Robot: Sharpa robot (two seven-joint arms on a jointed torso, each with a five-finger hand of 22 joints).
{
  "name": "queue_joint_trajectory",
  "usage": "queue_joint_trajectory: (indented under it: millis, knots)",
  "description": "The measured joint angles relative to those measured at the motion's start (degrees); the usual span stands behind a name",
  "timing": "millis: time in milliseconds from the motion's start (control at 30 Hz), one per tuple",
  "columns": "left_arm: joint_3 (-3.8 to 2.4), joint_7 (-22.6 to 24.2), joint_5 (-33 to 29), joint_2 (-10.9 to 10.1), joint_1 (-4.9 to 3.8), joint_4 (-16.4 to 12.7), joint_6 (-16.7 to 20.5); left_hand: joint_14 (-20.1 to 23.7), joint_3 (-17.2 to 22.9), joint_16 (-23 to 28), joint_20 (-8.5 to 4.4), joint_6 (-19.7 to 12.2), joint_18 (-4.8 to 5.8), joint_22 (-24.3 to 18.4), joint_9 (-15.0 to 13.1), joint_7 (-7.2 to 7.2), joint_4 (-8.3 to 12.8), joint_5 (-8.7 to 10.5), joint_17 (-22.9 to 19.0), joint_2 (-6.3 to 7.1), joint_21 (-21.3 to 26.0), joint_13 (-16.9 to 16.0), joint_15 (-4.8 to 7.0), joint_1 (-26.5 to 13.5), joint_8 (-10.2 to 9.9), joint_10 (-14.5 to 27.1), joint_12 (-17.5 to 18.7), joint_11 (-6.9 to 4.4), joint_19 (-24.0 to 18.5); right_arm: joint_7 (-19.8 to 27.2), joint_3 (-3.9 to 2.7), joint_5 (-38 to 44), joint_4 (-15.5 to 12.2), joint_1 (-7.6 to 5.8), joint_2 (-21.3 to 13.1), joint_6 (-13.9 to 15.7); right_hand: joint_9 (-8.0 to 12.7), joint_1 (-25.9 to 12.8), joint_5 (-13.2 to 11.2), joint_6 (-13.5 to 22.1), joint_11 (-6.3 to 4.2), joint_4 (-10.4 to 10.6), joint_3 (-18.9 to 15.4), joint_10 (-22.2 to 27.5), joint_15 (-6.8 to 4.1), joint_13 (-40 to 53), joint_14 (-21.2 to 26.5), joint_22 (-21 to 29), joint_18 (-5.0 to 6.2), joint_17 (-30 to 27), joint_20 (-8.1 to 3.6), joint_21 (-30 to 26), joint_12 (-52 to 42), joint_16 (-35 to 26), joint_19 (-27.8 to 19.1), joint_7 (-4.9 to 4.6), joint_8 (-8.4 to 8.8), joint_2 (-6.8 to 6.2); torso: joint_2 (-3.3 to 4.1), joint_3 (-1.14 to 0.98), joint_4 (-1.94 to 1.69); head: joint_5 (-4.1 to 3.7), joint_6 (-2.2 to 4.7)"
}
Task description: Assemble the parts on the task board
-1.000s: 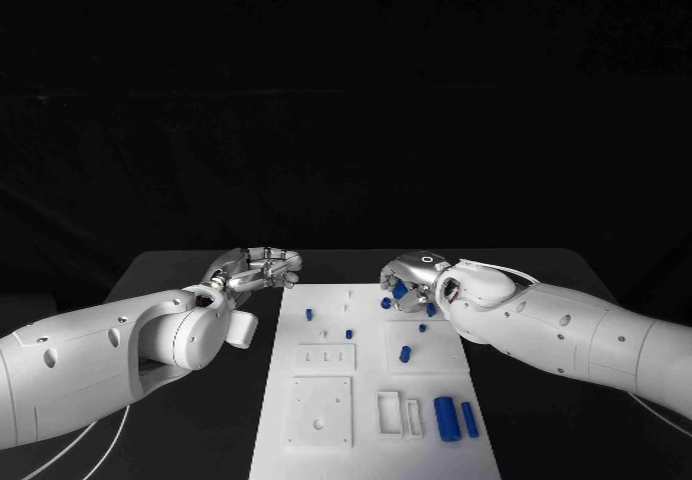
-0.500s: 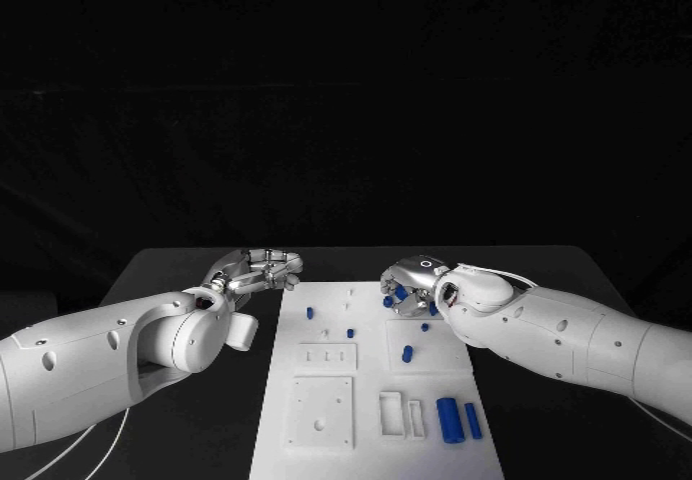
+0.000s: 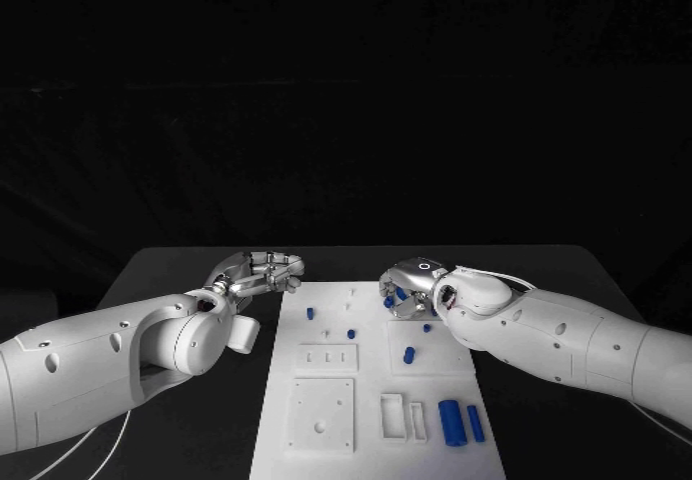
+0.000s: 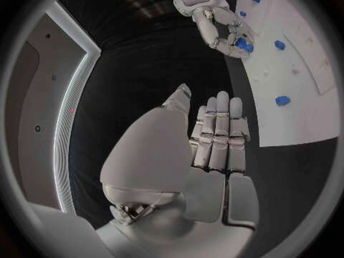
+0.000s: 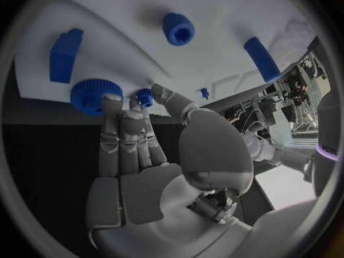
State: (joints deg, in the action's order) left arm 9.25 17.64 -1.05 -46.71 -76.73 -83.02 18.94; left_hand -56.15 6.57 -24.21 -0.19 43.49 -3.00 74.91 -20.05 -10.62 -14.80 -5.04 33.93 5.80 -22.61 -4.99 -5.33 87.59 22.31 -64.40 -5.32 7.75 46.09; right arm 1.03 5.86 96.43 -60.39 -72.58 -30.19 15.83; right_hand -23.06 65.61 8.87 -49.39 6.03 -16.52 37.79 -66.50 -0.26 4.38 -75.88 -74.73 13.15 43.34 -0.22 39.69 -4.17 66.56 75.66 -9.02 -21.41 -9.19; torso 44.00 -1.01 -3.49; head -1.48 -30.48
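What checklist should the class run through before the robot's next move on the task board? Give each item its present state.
1. Left hand free of parts: ok; it holds nothing and sits off the task board, beside its far left corner.
2. Right hand among the parts: ok; it is down at the board's far right.
3. Right hand gripping a part: cannot tell; its fingers reach the blue gear and the small blue knob, but contact is unclear.
4. Two blue cylinders resting on the near right of the board: ok.
5. Arms apart from each other: ok.
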Motion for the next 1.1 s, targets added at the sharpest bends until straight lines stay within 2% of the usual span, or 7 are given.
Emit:
queue_joint_trajectory:
  millis: [267, 367, 433, 500, 633, 967, 1100]
  knots:
    - [0.0, -0.02, 0.02, -0.01, -0.04, -0.03, -0.04, -0.27, -0.57, 0.26, 0.0, 0.21, 0.05, 0.0, 0.05, -0.2, -0.9, 0.0, 0.34, -0.02, 0.0, 0.07, -0.1, 1.01, -0.18, -0.1, 0.27, -0.09, 0.0, 0.0, -0.13, 0.65, -0.09, -0.17, 0.12, 0.23, -0.36, -0.45, -3.18, -2.26, -0.75, 0.46, 1.15, -2.58, -0.77, 0.72, 0.22, 0.05, -0.83, -0.97, -0.63, -0.22, -0.94, 0.56, 0.83, 0.41, -0.49, 0.45, 0.33, -0.07, 0.21, 0.18, 0.26]
    - [-0.02, -0.03, 0.03, 0.01, -0.05, -0.03, -0.07, -0.27, -0.71, 0.26, 0.0, 0.21, 0.06, 0.0, 0.05, -0.2, -1.03, 0.0, 0.41, -0.08, 0.0, 0.07, -0.1, 1.07, -0.18, -0.1, 0.27, -0.09, 0.0, -0.04, -0.16, 1.02, -0.23, -0.23, 0.12, 0.33, -0.57, -0.74, -5.23, -3.47, -1.41, 0.63, 2.53, -3.68, -1.01, 1.24, 0.25, 0.04, -0.94, -1.35, -0.82, -0.22, -1.37, 0.56, 1.23, 0.78, -0.71, 0.75, 0.42, -0.11, 0.26, 0.2, 0.32]
    - [-0.02, -0.04, 0.03, 0.01, -0.06, -0.03, -0.09, -0.27, -0.71, 0.26, 0.0, 0.21, 0.06, 0.0, 0.05, -0.21, -1.03, 0.0, 0.44, -0.08, 0.0, 0.11, -0.1, 1.07, -0.18, -0.1, 0.27, -0.09, 0.0, -0.15, -0.18, 1.32, -0.33, -0.24, 0.11, 0.41, -0.7, -0.75, -5.76, -4.43, -1.76, 0.89, 3.52, -4.02, -1.12, 1.56, 0.33, -0.03, -1.22, -1.55, -0.83, -0.22, -1.63, 0.84, 1.24, 0.95, -1.07, 0.75, 0.48, -0.11, 0.28, 0.22, 0.33]
    - [-0.02, -0.05, 0.04, 0.01, -0.07, -0.03, -0.11, -0.27, -0.83, 0.48, 0.0, 0.2, 0.07, 0.0, 0.05, -0.21, -1.15, 0.0, 0.48, -0.08, 0.0, 0.12, -0.1, 1.07, -0.18, -0.1, 0.49, -0.09, 0.0, -0.25, -0.19, 1.56, -0.39, -0.27, 0.1, 0.46, -0.8, -0.75, -5.76, -4.89, -2.64, 1.05, 4.59, -4.92, -1.41, 1.97, 0.27, -0.18, -1.22, -1.78, -0.84, -0.22, -1.84, 0.84, 1.25, 1.32, -1.16, 0.74, 0.54, -0.12, 0.29, 0.22, 0.33]
    - [-0.02, -0.07, 0.05, 0.01, -0.08, -0.03, -0.15, -0.27, -0.88, 0.48, 0.0, 0.2, 0.08, -0.01, 0.05, -0.2, -1.21, 0.0, 0.48, -0.08, 0.0, 0.12, -0.1, 1.07, -0.39, -0.1, 0.49, -0.09, 0.0, -0.42, -0.21, 2.08, -0.49, -0.3, 0.11, 0.69, -1.08, -1.15, -5.86, -5.81, -2.96, 1.37, 5.96, -5.82, -1.89, 2.46, 0.18, -0.22, -1.24, -1.99, -0.79, 0.15, -2.13, 1.11, 1.44, 1.8, -1.67, 1.14, 0.63, -0.14, 0.33, 0.22, 0.36]
    - [-0.03, -0.1, 0.09, 0.01, -0.11, -0.06, -0.22, -0.27, -0.89, 0.48, 0.0, 0.2, 0.13, 0.03, 0.04, -0.21, -1.21, 0.0, 0.6, -0.3, -0.23, 0.12, -0.1, 1.3, -0.39, -0.09, 0.49, -0.09, 0.0, -1.5, -0.15, 3.43, -1.13, -0.23, 0.09, 1.74, -1.62, -1.33, -6.21, -7.23, -3.17, 0.96, 7.47, -6.46, -2.05, 3.67, 0.05, -0.22, -1.26, -2.22, -0.91, 1.28, -2.48, 1.68, 1.74, 2.3, -2.11, 1.67, 0.83, -0.14, 0.42, 0.29, 0.6]
    - [-0.03, -0.1, 0.11, 0.02, -0.11, -0.06, -0.24, -0.27, -1.04, 0.48, 0.0, 0.2, -0.39, 0.03, 0.04, -0.2, -1.36, 0.0, 0.6, -0.3, -0.23, 0.11, -0.1, 1.3, -0.39, -0.09, 0.49, -0.09, 0.0, -2.22, -0.1, 3.86, -1.65, -0.15, -0.01, 2.37, -1.89, -1.25, -6.22, -7.39, -3.23, 0.93, 7.77, -6.55, -2.13, 3.7, -0.03, -0.21, -1.29, -2.26, -0.9, 1.56, -2.48, 1.68, 1.76, 2.28, -2.18, 1.74, 0.88, -0.14, 0.44, 0.3, 0.68]
